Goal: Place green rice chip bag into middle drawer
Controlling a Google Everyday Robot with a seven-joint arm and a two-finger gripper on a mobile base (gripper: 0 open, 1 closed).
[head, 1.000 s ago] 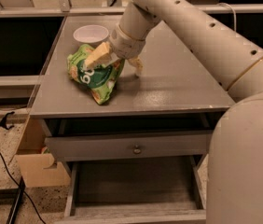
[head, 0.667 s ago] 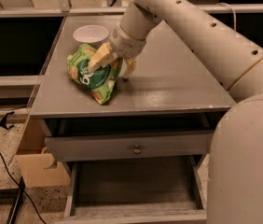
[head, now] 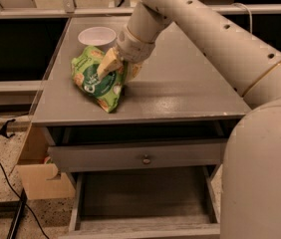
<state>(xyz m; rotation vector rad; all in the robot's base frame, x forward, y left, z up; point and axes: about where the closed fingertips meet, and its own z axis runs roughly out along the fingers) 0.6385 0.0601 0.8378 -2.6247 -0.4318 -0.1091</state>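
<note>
Since the earlier frames, the two-finger gripper (head: 118, 71) has been eased slightly down onto the crumpled green foil rice chip bag (head: 98, 81), while the bag itself has scarcely been shifted. In the single camera view, the bag is seen lying on the left part of the flat grey cabinet top (head: 190, 91), just near of the round white bowl (head: 96, 35) and apart from it. The gripper is set against the far right part of the bag, at the end of the cream arm that reaches in from the right. The gripper is being closed on the bag. Below the top, a grey drawer front with a small round knob (head: 145, 158) is shut, and beneath it the wide grey wooden middle drawer (head: 140, 195) is pulled out toward the near side, its floor bare. The step in hand is judged to be the grasp. Next, a firm hold must be secured, the bag lifted off the top, carried near past the front edge, lowered over the open drawer and released there.
</note>
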